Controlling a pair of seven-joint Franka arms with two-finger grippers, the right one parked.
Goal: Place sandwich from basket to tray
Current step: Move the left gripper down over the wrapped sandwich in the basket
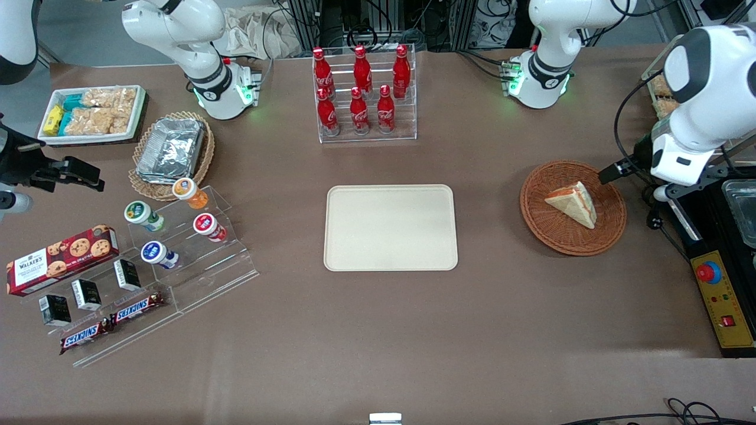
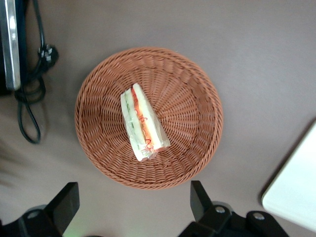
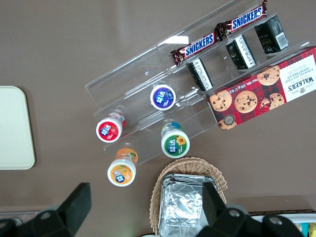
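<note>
Now, nearest to the front camera, toward the parked arm's end of the desk [image 1: 413, 330], I see the clear stepped stand [image 1: 195, 265] with two Snickers bars [image 1: 112, 323], small dark boxes [image 1: 87, 294], a red cookie box [image 1: 62, 258] and four little cups with coloured lids [image 1: 171, 221]. The same stand shows in the right wrist view, where the cups [image 3: 143, 140] stand between the bars and a tan wicker basket with foil containers [image 3: 186, 205].

Next comes the tray [image 1: 390, 228], cream-beige and flat, lying bare in the middle of the desk. A corner of it also shows in my wrist view [image 2: 295, 190], apart from the basket.

Toward my end of the desk, at about the same depth as the tray and well apart from it, sits the basket [image 1: 573, 208], round and reddish-brown. The sandwich [image 1: 573, 203] lies in it, near its middle. In my wrist view the basket [image 2: 148, 117] is seen from above, and the sandwich [image 2: 143, 122] rests on its side with the red-orange and green layers on its edge turned up.

My hand [image 2: 134, 206] hangs above the basket, toward its rim, and it touches nothing. It is released: the two fingers [image 2: 200, 197] stand wide apart, with only air between them. In the front view my hand [image 1: 614, 171] shows as a dark tip over the basket's rim.

Farthest away stands a clear rack with red bottles [image 1: 361, 88], and a white tray of snack packets [image 1: 91, 113] lies toward the parked arm's end.
</note>
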